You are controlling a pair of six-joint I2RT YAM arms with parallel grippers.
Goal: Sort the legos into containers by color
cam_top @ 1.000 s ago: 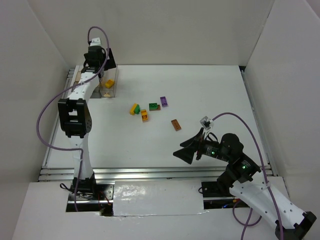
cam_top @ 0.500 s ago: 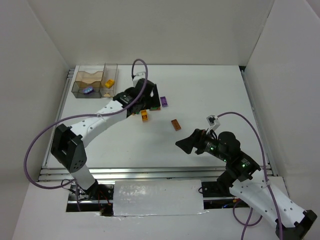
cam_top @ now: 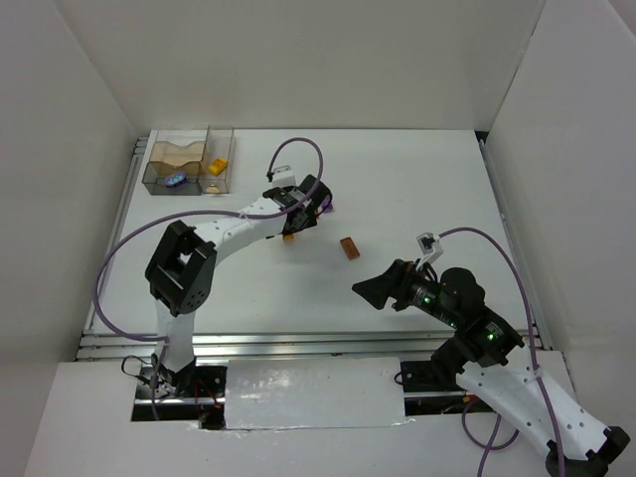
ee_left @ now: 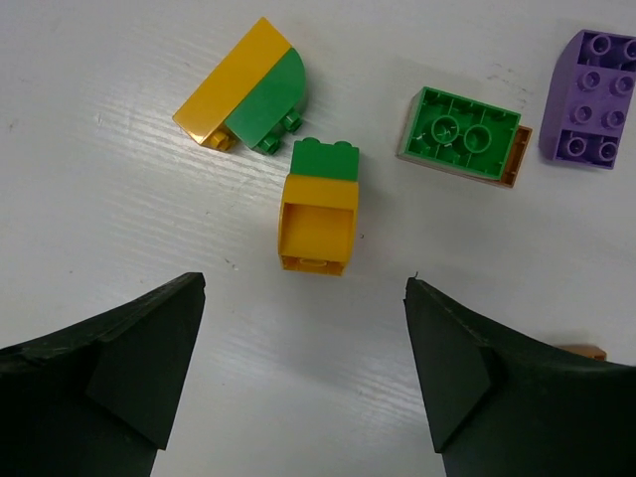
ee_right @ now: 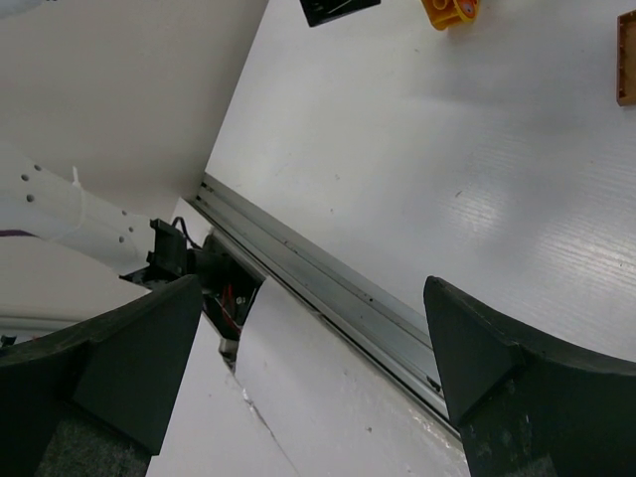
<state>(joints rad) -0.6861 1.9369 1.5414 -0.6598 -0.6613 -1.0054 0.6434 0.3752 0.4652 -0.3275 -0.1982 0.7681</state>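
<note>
Gaping empty, the left tool (ee_left: 303, 290) hovers above a yellow-and-green lego (ee_left: 319, 214); the right tool (ee_right: 313, 288) gapes likewise.

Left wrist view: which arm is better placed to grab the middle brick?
Left. The left gripper, open, hangs over the middle brick, which lines up between its fingers. The right gripper, also open, sits far away.

You've got a white table (cam_top: 427, 179). Smoky clear containers (cam_top: 232, 164) sit at its far left corner. Mid-table you see a tight cluster: yellow-and-green wedge (ee_left: 243, 87), yellow brick with green cap (ee_left: 320, 211), green brick (ee_left: 462, 134) stacked on a brown plate (ee_left: 514, 164), purple brick (ee_left: 588, 99) just beside. A brown brick (cam_top: 349, 247) lies apart, toward the near right.
</note>
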